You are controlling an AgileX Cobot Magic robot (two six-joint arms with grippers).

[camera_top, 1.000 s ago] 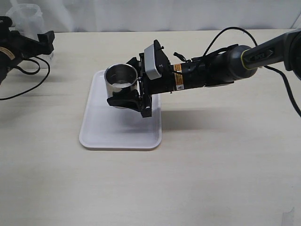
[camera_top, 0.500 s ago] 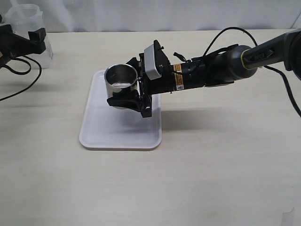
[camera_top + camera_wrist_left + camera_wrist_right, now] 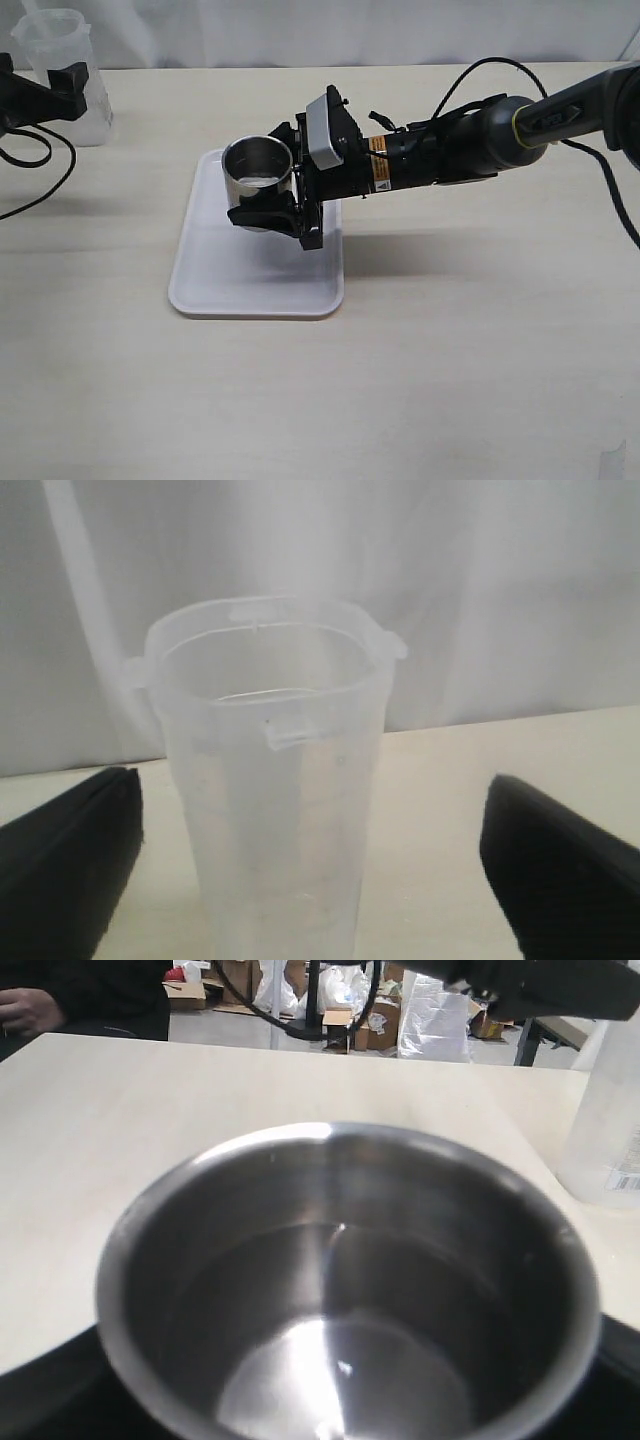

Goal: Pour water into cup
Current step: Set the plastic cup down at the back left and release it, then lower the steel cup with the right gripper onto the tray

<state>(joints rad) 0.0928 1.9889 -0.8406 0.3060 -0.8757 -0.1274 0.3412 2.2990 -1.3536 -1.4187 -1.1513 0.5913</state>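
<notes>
The shiny steel cup (image 3: 257,165) hangs upright just above the white tray (image 3: 225,285), with my right gripper (image 3: 262,182) shut on its sides. In the right wrist view the cup (image 3: 340,1290) fills the picture, showing a dark, glossy inside, and black fingers (image 3: 45,1385) sit at its flanks. The translucent beaker (image 3: 60,55) stands at the table's far left corner. My left gripper (image 3: 62,85) is open at its near side. In the left wrist view the beaker (image 3: 270,780) stands between the spread fingers (image 3: 70,850), untouched. The water barely shows.
The tray lies left of the table's middle, beneath the cup. My right arm (image 3: 450,150) and its cable reach in from the right. A dark cable (image 3: 40,170) trails from the left arm. A white curtain backs the far table edge.
My left gripper has drawn back to the left, staying open beside the beaker. The right arm and the cup have not moved.
</notes>
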